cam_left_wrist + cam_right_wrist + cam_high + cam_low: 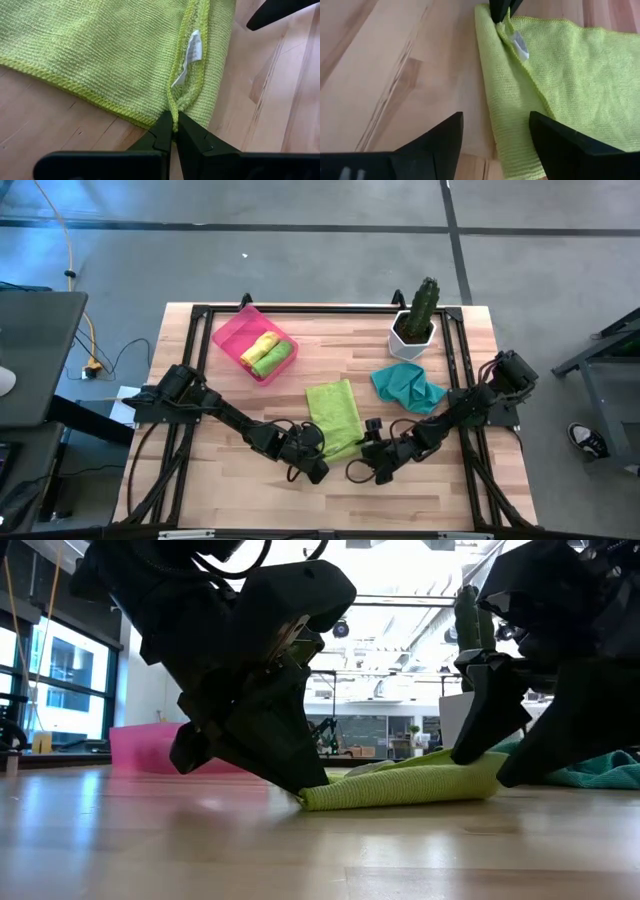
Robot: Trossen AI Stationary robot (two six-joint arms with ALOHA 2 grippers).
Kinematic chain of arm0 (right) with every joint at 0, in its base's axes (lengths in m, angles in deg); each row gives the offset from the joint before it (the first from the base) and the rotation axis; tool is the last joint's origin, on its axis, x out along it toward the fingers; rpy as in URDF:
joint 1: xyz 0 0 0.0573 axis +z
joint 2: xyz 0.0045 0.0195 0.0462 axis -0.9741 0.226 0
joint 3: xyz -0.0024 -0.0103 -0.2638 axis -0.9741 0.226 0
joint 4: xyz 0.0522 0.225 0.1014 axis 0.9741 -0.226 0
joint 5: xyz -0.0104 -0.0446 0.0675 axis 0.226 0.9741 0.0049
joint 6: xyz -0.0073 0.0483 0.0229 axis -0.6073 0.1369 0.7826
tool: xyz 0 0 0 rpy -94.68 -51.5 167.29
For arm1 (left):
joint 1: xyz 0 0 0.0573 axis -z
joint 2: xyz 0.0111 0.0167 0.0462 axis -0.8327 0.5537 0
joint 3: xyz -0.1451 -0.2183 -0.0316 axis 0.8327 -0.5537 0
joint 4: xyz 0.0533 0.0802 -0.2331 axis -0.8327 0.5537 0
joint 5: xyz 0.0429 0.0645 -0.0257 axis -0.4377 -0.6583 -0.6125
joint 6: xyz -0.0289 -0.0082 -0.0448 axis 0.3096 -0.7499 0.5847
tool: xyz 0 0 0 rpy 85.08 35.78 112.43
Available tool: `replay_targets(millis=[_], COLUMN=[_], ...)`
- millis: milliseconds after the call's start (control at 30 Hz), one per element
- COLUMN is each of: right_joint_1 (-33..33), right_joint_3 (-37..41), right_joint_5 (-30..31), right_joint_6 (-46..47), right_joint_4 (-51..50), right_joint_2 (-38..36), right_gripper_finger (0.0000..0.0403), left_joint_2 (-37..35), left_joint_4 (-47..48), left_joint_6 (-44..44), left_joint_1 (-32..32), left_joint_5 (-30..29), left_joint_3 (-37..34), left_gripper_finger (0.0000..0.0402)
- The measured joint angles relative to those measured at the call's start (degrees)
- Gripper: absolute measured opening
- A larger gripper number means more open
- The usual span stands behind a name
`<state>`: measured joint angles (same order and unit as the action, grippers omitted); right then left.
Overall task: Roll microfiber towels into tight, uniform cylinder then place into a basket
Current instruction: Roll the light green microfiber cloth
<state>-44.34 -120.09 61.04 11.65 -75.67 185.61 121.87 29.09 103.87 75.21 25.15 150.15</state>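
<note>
A lime green microfiber towel [333, 413] lies flat on the table's middle, its near edge folded over into a thick band [400, 785]. My left gripper [173, 131] is shut on that band's left end. My right gripper [495, 137] stands open at the band's right end, one finger [440, 142] over bare wood and the other [560, 142] over the cloth. A teal towel [408, 387] lies crumpled to the right. The pink basket [228, 332] at the far left holds a yellow roll [258, 345] and a green roll [274, 358]. My left gripper pinches the towel's hemmed edge [173, 107] between its two fingertips, at the near left corner where the cloth folds over beside the white label. The fingers slant down from the near left. The towel lies on the table. My right gripper: whether its fingers touch the towel, I cannot tell.
A white pot with a green cactus [416, 320] stands at the far right, behind the teal towel. A black frame [330, 308] runs along the table's far edge and sides. Bare wood lies along the near edge.
</note>
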Motion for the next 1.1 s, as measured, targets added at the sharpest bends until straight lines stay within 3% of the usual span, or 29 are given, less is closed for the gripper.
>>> replay_targets(millis=[433,667,833,1100], right_joint_1=[-1.71,-2.29,-2.29,-2.29], right_joint_3=[-0.02,-0.11,-0.13,-0.2], right_joint_5=[-0.02,-2.06,-3.67,-3.41], right_joint_6=[0.29,5.81,9.33,15.55], right_joint_4=[-3.61,-5.83,-6.86,-9.3], right_joint_2=[0.28,0.67,0.67,0.52], right_gripper_finger=[0.0222,0.021,0.0155,0.0018], left_joint_2=[0.02,0.07,0.17,0.31], left_joint_4=[-0.02,-0.45,-1.51,-0.82], left_joint_6=[-1.44,-2.34,-5.54,-17.4], left_joint_1=[0.0,0.0,0.02,0.03], left_joint_5=[0.02,0.02,0.26,0.67], left_joint_3=[0.0,-0.02,0.05,2.58], left_gripper_finger=[0.001,0.001,0.0018,0.0057])
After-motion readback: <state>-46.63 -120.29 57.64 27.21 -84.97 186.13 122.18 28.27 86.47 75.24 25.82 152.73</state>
